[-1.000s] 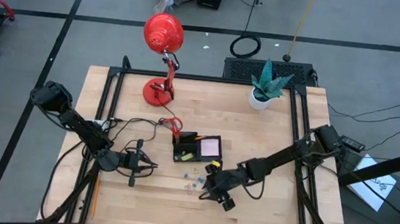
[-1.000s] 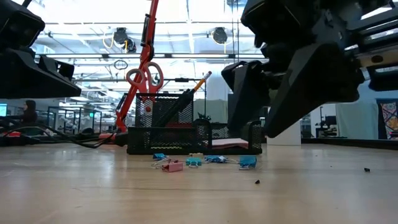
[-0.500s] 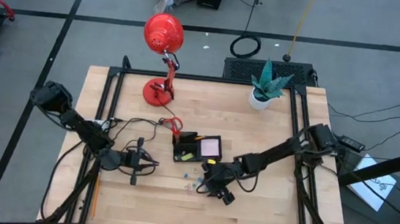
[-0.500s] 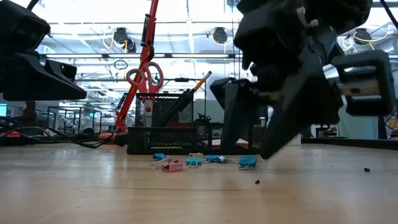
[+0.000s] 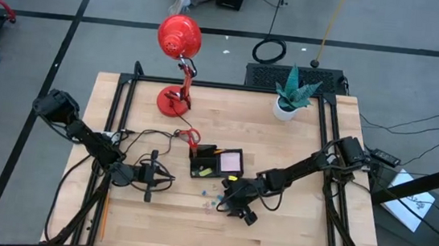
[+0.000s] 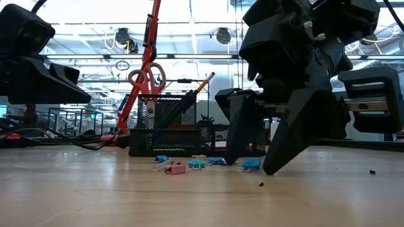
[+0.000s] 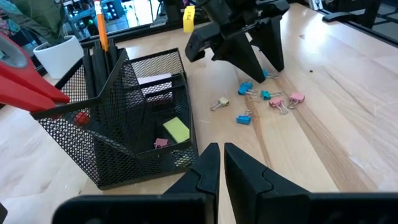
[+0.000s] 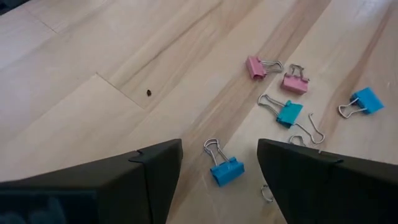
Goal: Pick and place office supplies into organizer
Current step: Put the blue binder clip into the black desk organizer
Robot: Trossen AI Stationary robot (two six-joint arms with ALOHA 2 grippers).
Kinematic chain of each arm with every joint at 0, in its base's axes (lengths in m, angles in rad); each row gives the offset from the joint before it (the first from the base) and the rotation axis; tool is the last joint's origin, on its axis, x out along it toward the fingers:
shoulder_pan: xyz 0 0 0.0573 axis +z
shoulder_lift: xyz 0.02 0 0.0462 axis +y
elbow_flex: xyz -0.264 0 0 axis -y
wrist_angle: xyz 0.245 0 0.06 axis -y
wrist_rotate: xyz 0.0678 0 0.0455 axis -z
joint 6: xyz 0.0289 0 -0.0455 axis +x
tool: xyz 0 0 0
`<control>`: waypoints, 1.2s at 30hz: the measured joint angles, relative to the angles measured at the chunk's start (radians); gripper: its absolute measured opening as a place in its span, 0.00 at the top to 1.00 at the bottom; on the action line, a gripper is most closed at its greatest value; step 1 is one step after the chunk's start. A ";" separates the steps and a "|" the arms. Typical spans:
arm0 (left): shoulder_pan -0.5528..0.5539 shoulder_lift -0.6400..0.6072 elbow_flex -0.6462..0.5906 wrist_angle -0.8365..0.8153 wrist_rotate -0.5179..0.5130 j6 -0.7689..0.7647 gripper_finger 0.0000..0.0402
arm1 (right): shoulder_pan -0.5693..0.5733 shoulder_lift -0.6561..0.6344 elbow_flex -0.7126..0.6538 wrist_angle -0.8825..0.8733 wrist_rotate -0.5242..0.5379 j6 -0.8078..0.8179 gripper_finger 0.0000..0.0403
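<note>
Several small binder clips, blue and pink (image 8: 292, 81), lie loose on the wooden table just in front of the black mesh organizer (image 5: 216, 163). My right gripper (image 8: 219, 150) is open and low over the table, with one blue clip (image 8: 225, 169) between its fingers and touching neither of them. The low view shows that gripper (image 6: 251, 165) standing over the blue clip (image 6: 251, 163). Red-handled scissors (image 6: 146, 79) and an orange pencil (image 6: 203, 82) stand in the organizer. A yellow-green piece (image 7: 176, 129) and a pale pad (image 5: 232, 161) lie inside it. My left gripper (image 7: 216, 163) waits shut to the organizer's left.
A red desk lamp (image 5: 180, 42) stands at the far side of the table, and a white plant pot (image 5: 288, 107) at the far right. Cables (image 5: 141, 136) run across the table to the organizer's left. Bare wood lies along the near edge.
My right gripper has come down toward the table and a little toward the left, onto the clips. Its fingers now stand astride the blue clip. The gap between its fingers is unchanged.
</note>
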 joint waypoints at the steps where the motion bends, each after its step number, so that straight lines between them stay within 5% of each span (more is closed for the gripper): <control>1: 0.000 0.000 0.000 0.000 0.000 0.000 0.92 | 0.000 0.000 -0.010 0.005 0.000 0.007 0.48; 10: 0.000 0.000 0.000 0.001 0.001 -0.003 0.92 | 0.001 0.000 -0.051 0.043 0.017 0.049 0.51; 25: 0.000 0.000 0.000 0.001 0.003 -0.026 0.92 | 0.001 -0.001 -0.052 0.037 0.020 0.120 0.87; 36: 0.000 0.000 0.000 -0.004 0.003 -0.047 0.92 | 0.003 -0.055 -0.058 0.105 0.049 0.170 0.82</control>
